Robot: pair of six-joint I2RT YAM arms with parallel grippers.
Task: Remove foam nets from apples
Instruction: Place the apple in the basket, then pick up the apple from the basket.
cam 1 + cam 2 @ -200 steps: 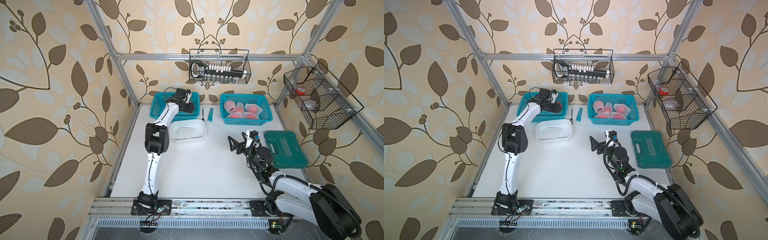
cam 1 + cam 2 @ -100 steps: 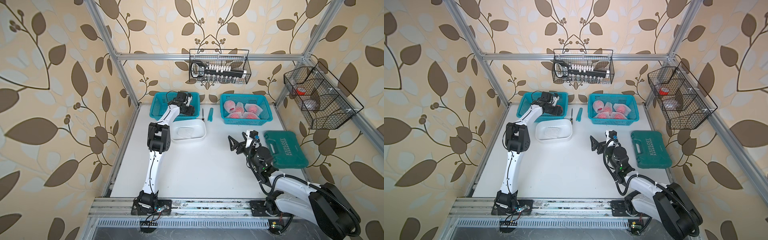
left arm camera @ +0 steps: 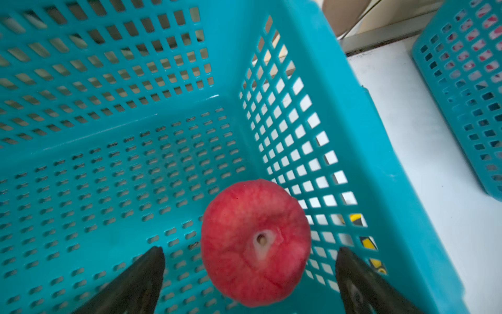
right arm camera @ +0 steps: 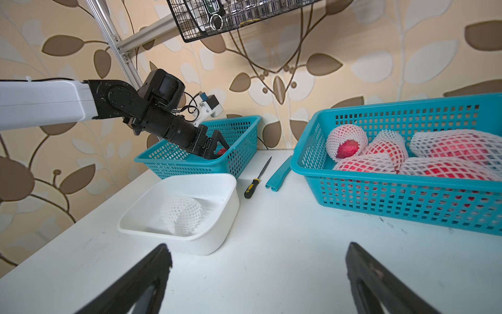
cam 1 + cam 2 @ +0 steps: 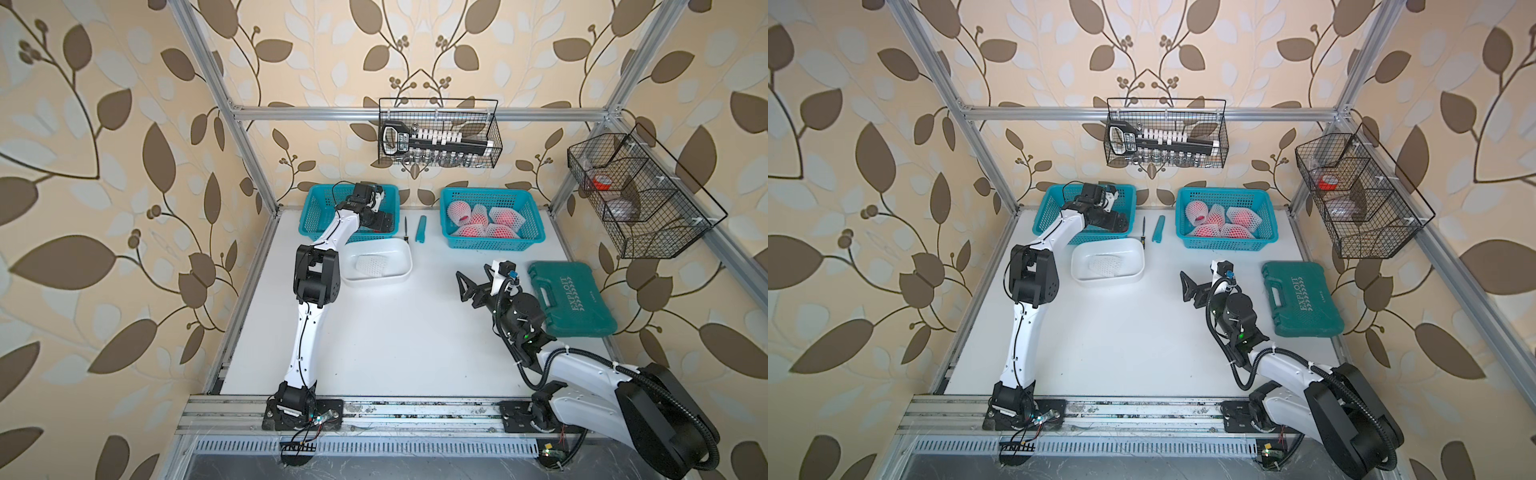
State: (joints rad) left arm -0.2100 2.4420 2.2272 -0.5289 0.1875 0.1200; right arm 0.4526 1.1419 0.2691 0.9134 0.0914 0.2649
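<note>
White table (image 5: 395, 332) carries everything. Two teal baskets stand at its far edge. The source basket (image 4: 380, 201), ahead of the right fingers (image 4: 141, 280) and well apart from them, holds about five netted apples (image 4: 448, 146), piled touching one another. The receiving basket (image 3: 108, 68) surrounds the left fingers (image 3: 135, 280). White tub (image 4: 217, 206) sits just beside the receiving basket, also ahead of the right fingers and clear of them. One bare apple (image 3: 255, 242), no sleeve on it, lies in the receiving basket between the left fingertips, touching neither. One empty foam net (image 4: 180, 214) lies in the tub. Left fingers are spread wide, gripping nothing. Right fingers are spread wide too, empty, hanging over bare table. Judgement: one apple stripped and dropped off, its net binned; roughly five remain sleeved, so the job is early, about a sixth done. Next step likely calls for a reach into the source basket.
</note>
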